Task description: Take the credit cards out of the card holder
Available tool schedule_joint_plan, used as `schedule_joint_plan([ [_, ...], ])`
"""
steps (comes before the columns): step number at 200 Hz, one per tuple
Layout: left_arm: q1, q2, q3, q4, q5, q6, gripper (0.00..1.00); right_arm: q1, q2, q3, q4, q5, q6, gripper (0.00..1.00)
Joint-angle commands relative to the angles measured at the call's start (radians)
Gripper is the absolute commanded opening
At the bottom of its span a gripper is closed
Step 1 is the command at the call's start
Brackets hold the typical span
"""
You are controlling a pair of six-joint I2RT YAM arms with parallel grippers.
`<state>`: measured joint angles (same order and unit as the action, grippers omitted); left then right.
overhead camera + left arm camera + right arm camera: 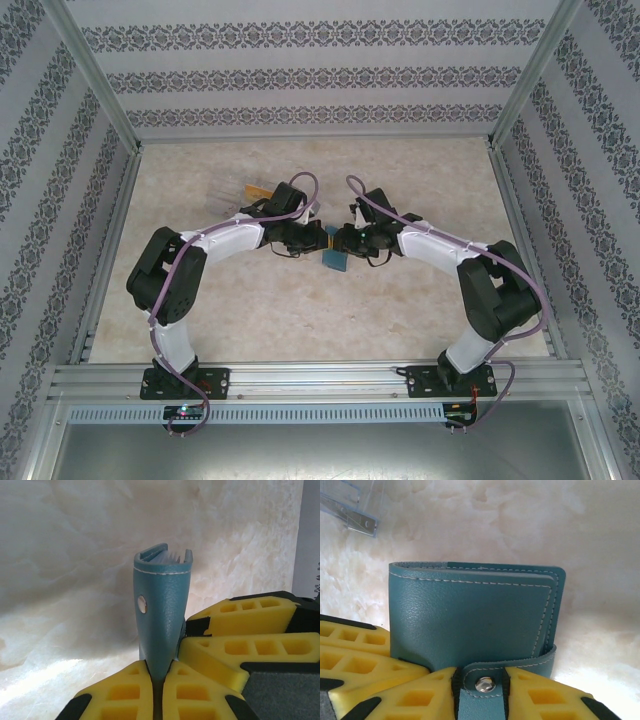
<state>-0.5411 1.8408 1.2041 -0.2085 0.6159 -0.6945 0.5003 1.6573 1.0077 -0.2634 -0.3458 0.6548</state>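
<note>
Card holder (470, 615) | gripped by left claw (161, 669), right claw (480, 675) | elbows out

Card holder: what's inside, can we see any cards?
From the left wrist view, the card holder shows a stack of pale thin edges between its halves at the open end. Its cover hides their faces, so cards or sleeves cannot be told.

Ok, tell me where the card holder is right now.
In the top view the card holder is at the middle of the table, between the two grippers. The left gripper clamps one edge; the right gripper straddles its clasp tab.
</note>
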Motion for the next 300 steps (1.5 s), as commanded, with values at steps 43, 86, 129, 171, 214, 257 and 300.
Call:
schedule_joint_plan([
  [43,-0.001,-0.011,0.008,0.09,0.056,-0.024,0.0,0.025,0.035,0.025,-0.009,-0.001,-0.001,0.36],
  [86,0.0,-0.009,0.005,0.098,0.061,-0.033,0.0,0.028,0.043,0.027,-0.04,0.041,-0.014,0.34],
  [129,0.001,-0.017,0.003,0.055,0.001,-0.022,0.0,0.034,0.034,0.026,-0.142,0.221,-0.008,0.21],
  [171,0.006,-0.008,0.0,0.02,-0.037,-0.031,0.0,0.035,0.024,0.022,-0.198,0.317,0.009,0.17],
  [214,0.006,0.004,-0.006,0.025,-0.036,-0.045,0.0,0.035,0.031,0.032,-0.249,0.374,0.027,0.15],
  [257,0.005,0.019,-0.003,0.01,-0.037,-0.048,0.0,0.037,0.034,0.046,-0.274,0.399,0.025,0.15],
  [300,0.005,0.03,0.009,-0.012,-0.047,-0.049,0.19,0.021,0.042,0.024,-0.118,0.179,0.019,0.27],
])
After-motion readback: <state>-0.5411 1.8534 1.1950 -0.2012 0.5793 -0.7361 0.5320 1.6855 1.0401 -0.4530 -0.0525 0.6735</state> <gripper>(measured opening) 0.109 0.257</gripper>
